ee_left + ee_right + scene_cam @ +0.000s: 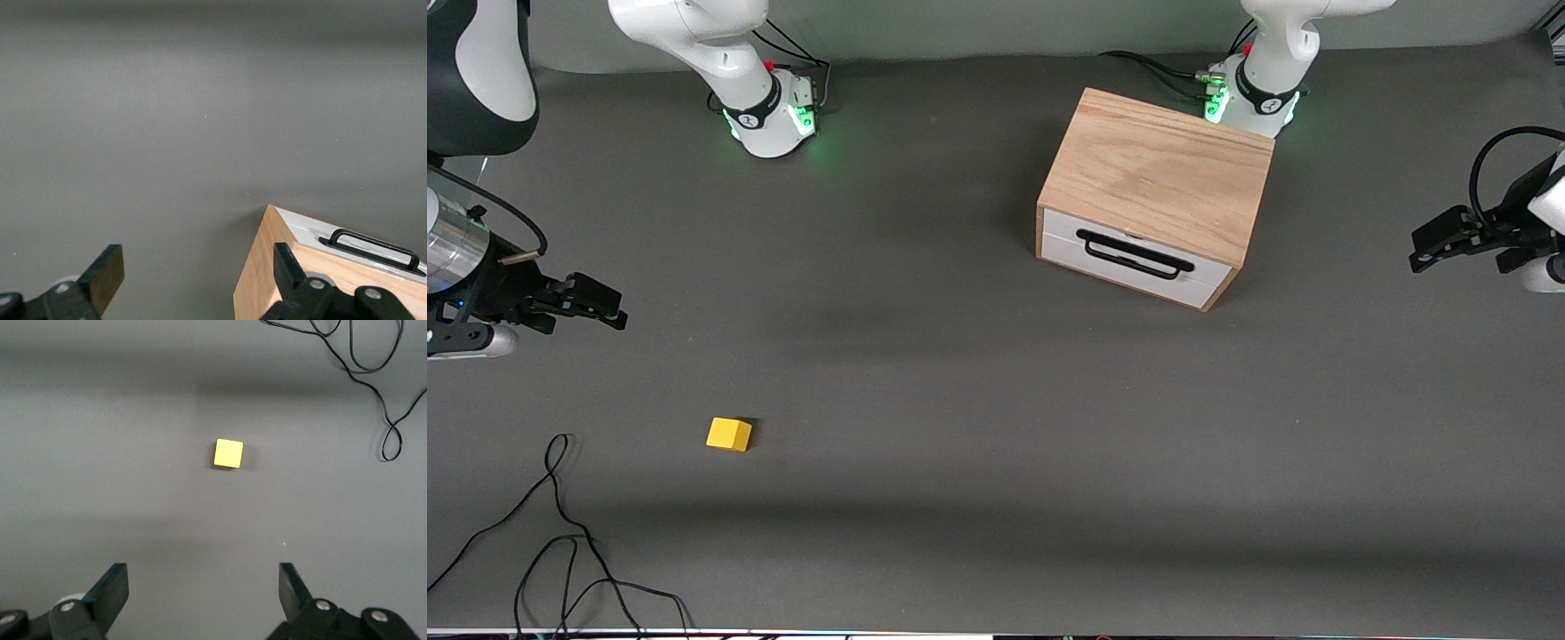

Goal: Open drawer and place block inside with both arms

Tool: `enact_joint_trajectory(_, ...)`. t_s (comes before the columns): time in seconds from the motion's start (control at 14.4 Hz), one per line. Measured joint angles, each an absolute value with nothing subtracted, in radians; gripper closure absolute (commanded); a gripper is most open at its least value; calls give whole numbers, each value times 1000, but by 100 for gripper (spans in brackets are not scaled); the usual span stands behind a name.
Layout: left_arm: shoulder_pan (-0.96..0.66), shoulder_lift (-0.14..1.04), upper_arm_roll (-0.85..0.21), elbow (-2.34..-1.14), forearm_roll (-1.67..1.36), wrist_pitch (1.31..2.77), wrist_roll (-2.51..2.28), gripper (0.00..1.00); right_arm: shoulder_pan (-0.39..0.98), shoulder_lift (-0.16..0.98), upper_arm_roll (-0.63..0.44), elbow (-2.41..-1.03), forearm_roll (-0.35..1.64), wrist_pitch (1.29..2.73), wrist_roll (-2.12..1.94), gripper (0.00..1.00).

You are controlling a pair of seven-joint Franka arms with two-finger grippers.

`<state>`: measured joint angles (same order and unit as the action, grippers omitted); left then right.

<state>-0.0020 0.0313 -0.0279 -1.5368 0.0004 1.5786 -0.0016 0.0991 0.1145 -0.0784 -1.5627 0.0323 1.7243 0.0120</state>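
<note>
The light-oak cabinet [1156, 173] stands toward the left arm's end of the table, its drawer [1134, 258] shut, white front and black bar handle [1134, 255] turned to the front camera. It also shows in the left wrist view [267, 267]. The yellow block [728, 435] lies on the mat toward the right arm's end, nearer to the front camera; it also shows in the right wrist view [229, 453]. My left gripper [1427, 253] [197, 273] is open and empty, up in the air beside the cabinet. My right gripper [609, 307] [203, 593] is open and empty, raised over the mat near the block.
A loose black cable [560, 542] lies on the mat near the front edge at the right arm's end; it also shows in the right wrist view [373, 380]. The grey mat [960, 400] covers the table. The arm bases [774, 116] stand along the robots' edge.
</note>
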Motion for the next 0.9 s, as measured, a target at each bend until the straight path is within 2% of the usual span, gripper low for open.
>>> enact_joint_trajectory(0.9,-2,33,-34,-1537,0,1579,1,0,99,126,-80,-1566,32,1723,12,0)
